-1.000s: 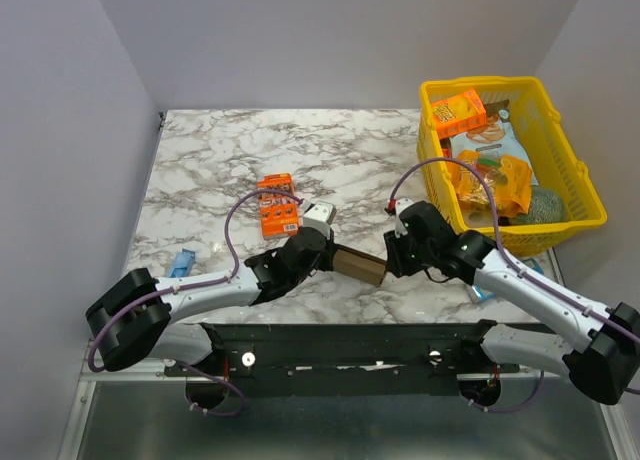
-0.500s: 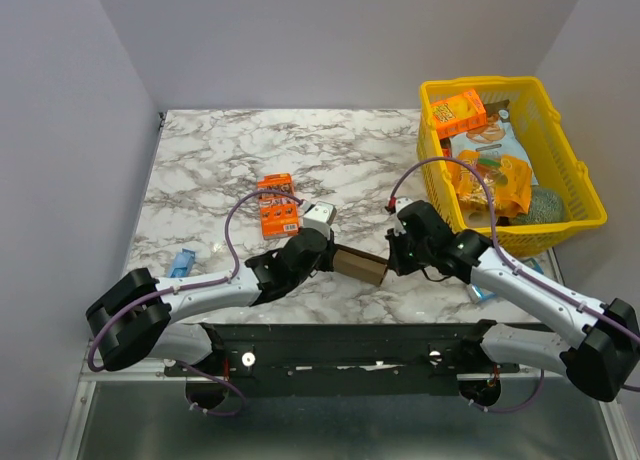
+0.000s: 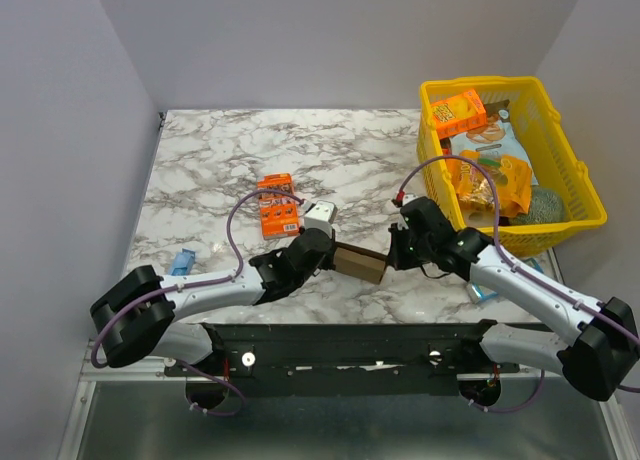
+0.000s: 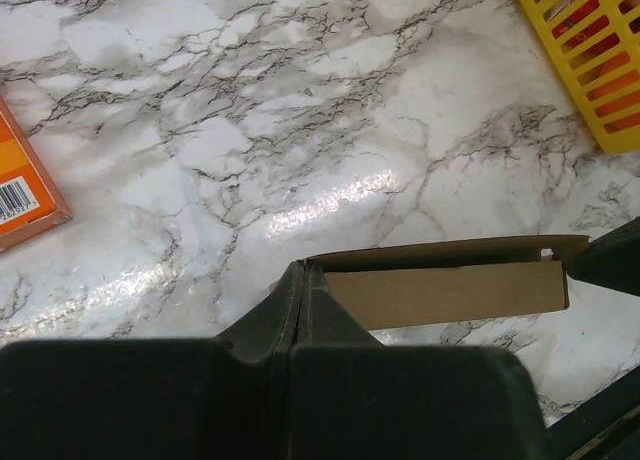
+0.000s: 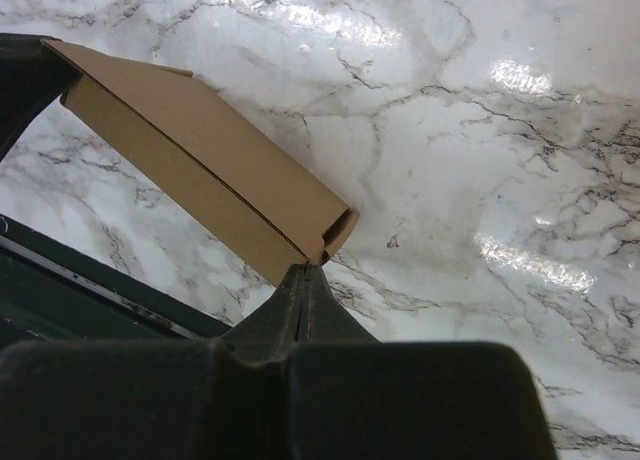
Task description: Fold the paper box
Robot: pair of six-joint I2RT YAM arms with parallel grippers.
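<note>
The paper box (image 3: 360,263) is a plain brown cardboard sleeve, partly folded into a long narrow shape and held just above the marble near the table's front edge. My left gripper (image 3: 328,252) is shut on its left end; in the left wrist view the closed tips (image 4: 303,270) pinch the flap edge and the paper box (image 4: 450,285) runs off to the right. My right gripper (image 3: 392,258) is shut at the opposite end. In the right wrist view its tips (image 5: 306,272) meet on the open end's corner of the paper box (image 5: 210,170).
A yellow basket (image 3: 590,195) full of snacks stands at the right, close behind my right arm. An orange printed snack box (image 3: 278,203) lies just behind my left gripper. A blue item (image 3: 181,263) sits front left. The black mounting rail (image 5: 80,280) runs below the box.
My right gripper has shut on the box's right end and shifted slightly right. The left gripper and the box have barely moved.
</note>
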